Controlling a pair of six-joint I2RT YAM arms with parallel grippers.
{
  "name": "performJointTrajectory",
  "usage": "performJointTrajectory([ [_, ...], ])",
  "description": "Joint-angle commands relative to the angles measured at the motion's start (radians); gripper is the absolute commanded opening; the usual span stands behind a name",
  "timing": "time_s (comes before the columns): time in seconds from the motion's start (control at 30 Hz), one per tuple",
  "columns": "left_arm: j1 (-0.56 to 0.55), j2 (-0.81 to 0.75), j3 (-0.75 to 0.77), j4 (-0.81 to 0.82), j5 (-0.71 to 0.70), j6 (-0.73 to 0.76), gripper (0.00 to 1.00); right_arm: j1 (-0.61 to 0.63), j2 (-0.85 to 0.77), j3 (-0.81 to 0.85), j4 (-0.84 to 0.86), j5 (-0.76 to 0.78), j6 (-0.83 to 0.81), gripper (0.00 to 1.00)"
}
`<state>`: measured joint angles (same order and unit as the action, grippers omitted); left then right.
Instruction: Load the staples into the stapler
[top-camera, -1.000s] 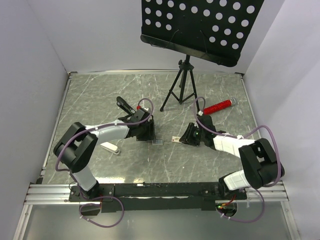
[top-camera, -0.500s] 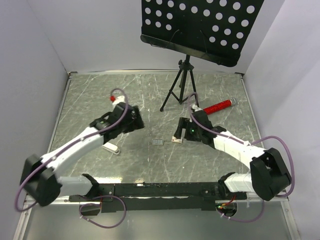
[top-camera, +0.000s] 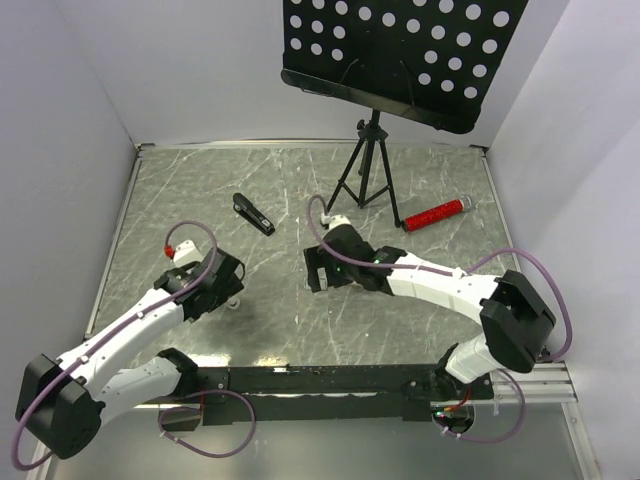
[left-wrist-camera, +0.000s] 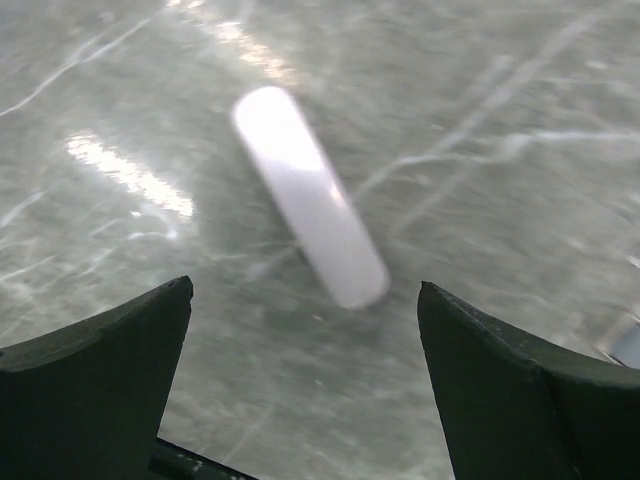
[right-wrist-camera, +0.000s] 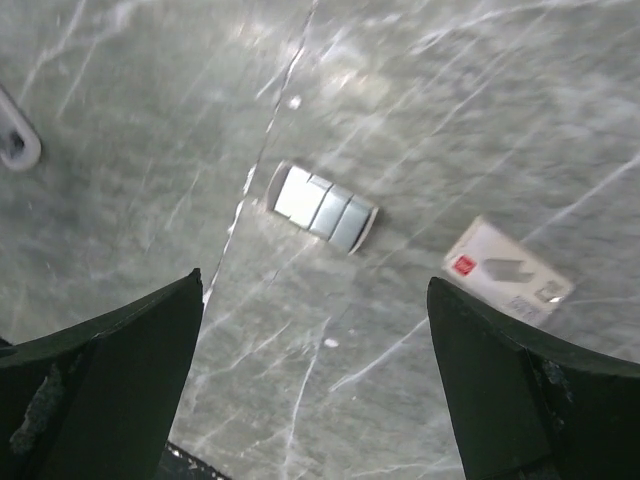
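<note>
The right pincer (right-wrist-camera: 315, 282) hangs over the staples (right-wrist-camera: 323, 208), jaws wide apart and empty. The step in hand looks like picking up the strip.

The staples lie flat on the bench (top-camera: 180, 200), a little ahead of the gap between the jaws and slanted across it. To do this well, the wrist should go forward until the strip sits centred. It should then turn so the fingers close on the long edges rather than the ends. A straight descent and a soft squeeze would suit, since a strip this thin may slide or snap. The box (right-wrist-camera: 508, 270) lies just right of the staples and should stay outside the grip.

The stapler (top-camera: 253, 213) lies well left of the staples and farther back.

The left pincer (left-wrist-camera: 305, 290) is also spread and empty. It hovers over a white bar (left-wrist-camera: 310, 225) to the staples' left.

The bar is blurred, so I cannot tell what it is. From above, the right arm hides the staples and the box. The stapler is too small there to tell whether its tray is open.
</note>
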<state>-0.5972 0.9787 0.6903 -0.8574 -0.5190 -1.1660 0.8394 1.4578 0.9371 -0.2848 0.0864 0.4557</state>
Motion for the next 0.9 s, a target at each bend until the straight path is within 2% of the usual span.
performJointTrajectory([
  [0.0, 0.072, -0.021, -0.029, 0.018, 0.031, -0.034, 0.99, 0.058, 0.003, 0.036, -0.04, 0.035, -0.025, 1.0],
  [0.2, 0.125, 0.032, -0.028, 0.13, 0.083, -0.037, 0.99, 0.075, -0.053, -0.034, -0.004, -0.004, -0.038, 0.99],
  [0.4, 0.128, 0.196, 0.058, 0.11, 0.134, -0.096, 0.89, 0.081, -0.094, -0.046, -0.013, -0.065, -0.069, 0.98],
  [0.47, 0.125, 0.224, 0.066, 0.11, 0.154, -0.115, 0.81, 0.083, -0.129, -0.073, 0.002, -0.07, -0.072, 0.98],
  [0.5, 0.126, 0.227, 0.066, 0.112, 0.158, -0.121, 0.74, 0.082, -0.142, -0.083, 0.009, -0.07, -0.069, 0.98],
  [0.57, 0.125, 0.238, 0.066, 0.118, 0.184, -0.139, 0.64, 0.084, -0.174, -0.109, 0.022, -0.08, -0.061, 0.98],
  [0.6, 0.122, 0.239, 0.071, 0.123, 0.192, -0.141, 0.54, 0.084, -0.184, -0.121, 0.03, -0.08, -0.06, 0.98],
  [0.63, 0.11, 0.245, 0.074, 0.121, 0.197, -0.146, 0.5, 0.084, -0.197, -0.133, 0.053, -0.111, -0.055, 0.98],
  [0.8, 0.047, 0.308, 0.132, 0.069, 0.188, -0.207, 0.36, 0.084, -0.26, -0.204, 0.088, -0.122, -0.067, 0.97],
  [0.87, -0.01, 0.342, 0.166, 0.057, 0.189, -0.254, 0.31, 0.084, -0.283, -0.227, 0.095, -0.123, -0.081, 0.97],
])
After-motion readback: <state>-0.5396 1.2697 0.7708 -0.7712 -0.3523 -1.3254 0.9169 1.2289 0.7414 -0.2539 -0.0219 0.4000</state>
